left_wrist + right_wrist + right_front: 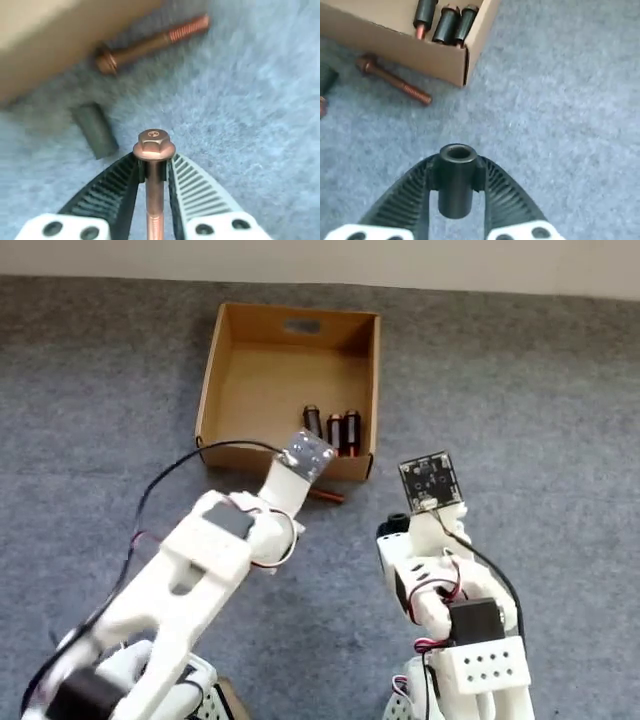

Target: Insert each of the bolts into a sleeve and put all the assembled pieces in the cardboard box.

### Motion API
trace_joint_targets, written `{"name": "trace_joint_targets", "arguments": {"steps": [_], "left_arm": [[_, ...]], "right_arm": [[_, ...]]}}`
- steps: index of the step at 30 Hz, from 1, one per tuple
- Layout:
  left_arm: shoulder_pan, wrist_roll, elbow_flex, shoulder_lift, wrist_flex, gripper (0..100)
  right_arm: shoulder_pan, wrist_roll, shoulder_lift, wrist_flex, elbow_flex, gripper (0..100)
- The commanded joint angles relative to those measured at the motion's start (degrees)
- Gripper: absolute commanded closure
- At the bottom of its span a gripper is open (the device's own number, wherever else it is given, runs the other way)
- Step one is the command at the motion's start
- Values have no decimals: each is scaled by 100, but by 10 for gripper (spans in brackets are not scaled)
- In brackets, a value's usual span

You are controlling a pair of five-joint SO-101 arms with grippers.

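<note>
The left gripper [154,163] is clenched on a copper bolt [154,146], pinching the shank just under the hex head, with the head poking out past the fingertips and the threaded end running back between the fingers. It sits low over the grey surface [520,390], close to the outside of the box [214,380]. A second bolt [150,44] lies flat on the surface just beside the box's front wall, near its right corner. A loose sleeve [95,129], dark and lying on its side, rests between that bolt and the left gripper, apart from both. The right gripper [456,165] is grasping another black sleeve [455,185], squeezed across its body, with the open bore facing away from the wrist. This gripper is further from the box, off its right front corner. In the high view the right arm [450,590] stands beside the left arm [200,570], which stretches toward the box's front wall. Inside the box, three assembled pieces [335,428] lie side by side against the front wall at the right corner.
</note>
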Motion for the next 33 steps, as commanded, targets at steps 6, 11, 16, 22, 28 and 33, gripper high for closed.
{"name": "trace_joint_targets", "arguments": {"steps": [6,11,16,22,28,33], "left_arm": [[-391,35,-84,-3134,-35,992],[-365,35,-66,-4453,-782,992],[22,53,13,-4734,-2057,992],[989,35,-22,-4013,-4035,992],[1279,35,-681,-2563,-4914,992],[1631,44,-1771,-2229,-4097,992]], "right_arm": [[13,-844,-136,-1552,31,993],[13,-1363,-127,-2009,31,993],[13,-1398,-127,-2325,40,993],[22,-1398,-136,-2536,31,993],[48,-1415,-470,-2369,-22,993],[40,-1424,-2088,-2009,127,993]]}}
